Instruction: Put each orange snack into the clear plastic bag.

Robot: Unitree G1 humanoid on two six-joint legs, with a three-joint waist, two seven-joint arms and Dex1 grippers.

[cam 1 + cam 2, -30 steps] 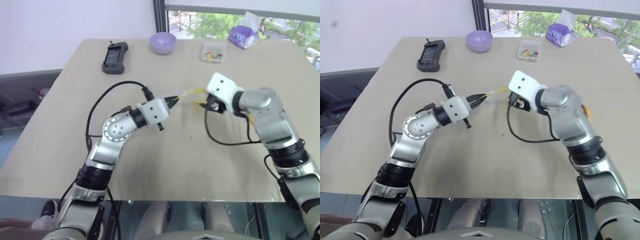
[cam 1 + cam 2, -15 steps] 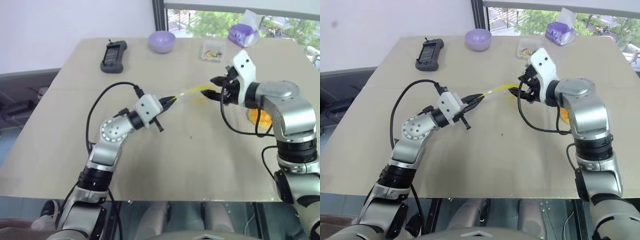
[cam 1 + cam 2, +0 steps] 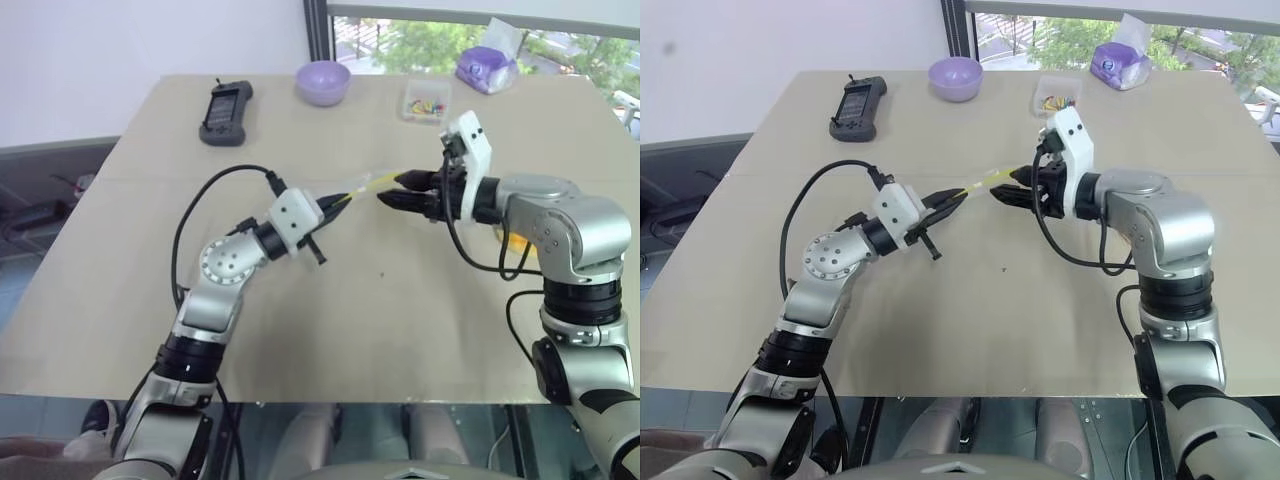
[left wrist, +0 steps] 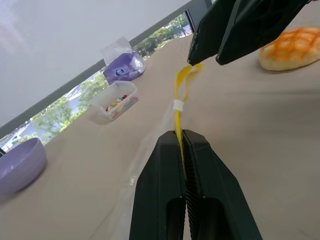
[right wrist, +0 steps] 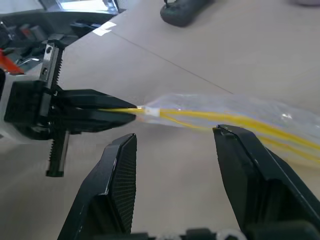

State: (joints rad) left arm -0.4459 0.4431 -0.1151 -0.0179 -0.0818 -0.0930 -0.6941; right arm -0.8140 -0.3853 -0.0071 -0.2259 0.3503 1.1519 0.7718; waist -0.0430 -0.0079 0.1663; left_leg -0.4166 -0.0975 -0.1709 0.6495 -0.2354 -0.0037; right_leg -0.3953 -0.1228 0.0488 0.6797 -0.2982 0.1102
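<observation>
Clear plastic bag (image 5: 210,112) hung by its yellow strip, pinched in the left claw (image 4: 182,137). Right claw (image 3: 392,190) gaped around it. Orange snack (image 4: 292,47) lay on the table (image 3: 330,310).

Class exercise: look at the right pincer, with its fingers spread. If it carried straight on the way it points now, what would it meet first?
Most likely the clear plastic bag: its yellow seal strip lies between the right pincer's open fingers. Just beyond comes the left pincer, shut on the strip's end. Depth is hard to judge.
</observation>
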